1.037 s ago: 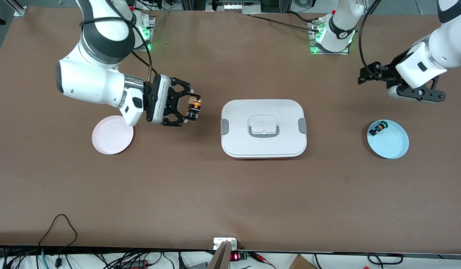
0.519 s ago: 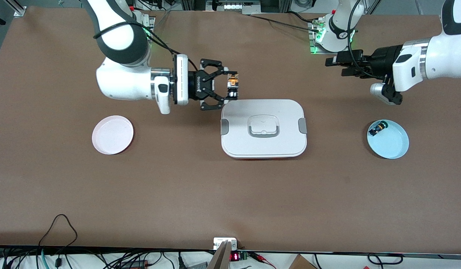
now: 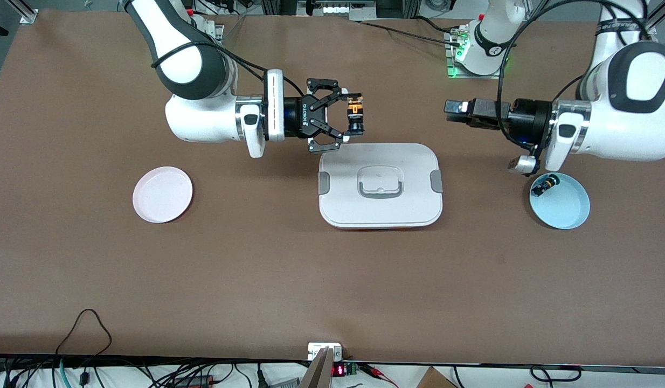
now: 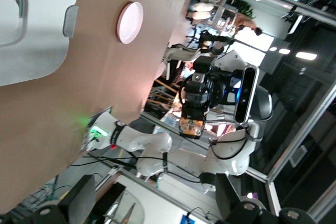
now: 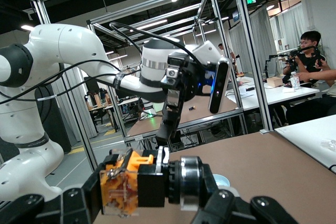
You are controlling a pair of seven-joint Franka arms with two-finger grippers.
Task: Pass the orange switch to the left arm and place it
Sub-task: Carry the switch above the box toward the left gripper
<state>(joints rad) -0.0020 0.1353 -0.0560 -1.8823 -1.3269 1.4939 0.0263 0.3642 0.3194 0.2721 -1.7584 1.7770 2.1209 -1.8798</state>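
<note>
My right gripper (image 3: 356,115) is shut on the orange switch (image 3: 355,108), a small black cylinder with orange parts. It holds it in the air over the table, just off the white box's (image 3: 380,186) rim on the robots' side. In the right wrist view the switch (image 5: 122,187) lies crosswise between the jaws of the gripper (image 5: 152,195). My left gripper (image 3: 452,106) is open and empty, over the table between the box and the blue plate, pointing at the switch. The left wrist view shows the switch (image 4: 191,125) ahead, farther off.
A pink plate (image 3: 163,194) lies toward the right arm's end. A blue plate (image 3: 567,207) toward the left arm's end holds a small black switch with a green cap (image 3: 543,186). The box also shows in the left wrist view (image 4: 26,35).
My right gripper has carried the switch from beside the pink plate to the box's rim. My left arm has swung inward and turned its gripper toward the switch.
</note>
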